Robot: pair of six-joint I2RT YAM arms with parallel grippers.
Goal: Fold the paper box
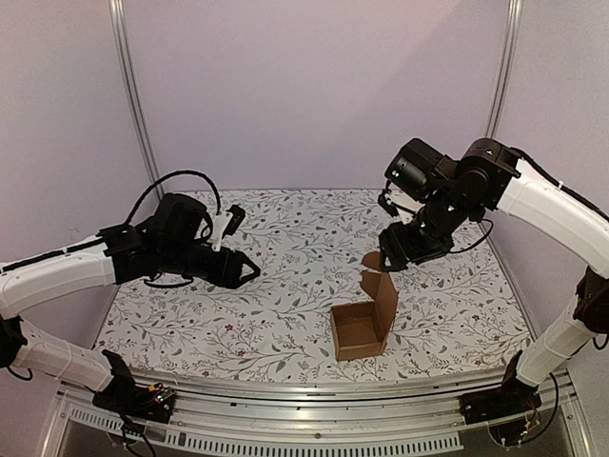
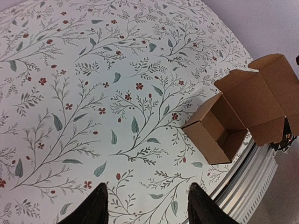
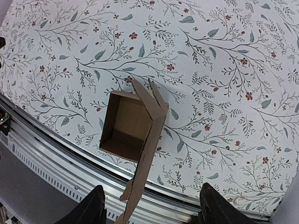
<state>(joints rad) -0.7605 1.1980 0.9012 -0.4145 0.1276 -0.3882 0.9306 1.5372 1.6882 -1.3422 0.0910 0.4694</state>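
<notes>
Spread wide, my right gripper is hanging around the lid of the paper box to push it down, while my left gripper is hanging spread too.

You're working in a robot lab test cell: plain pale walls framed by aluminium posts enclose the flower-printed tabletop, and the left arm and right arm are bolted to a metal rail along its near edge.

A floral-print table cover lies between a near aluminium rail and 2 upright metal poles.
</notes>
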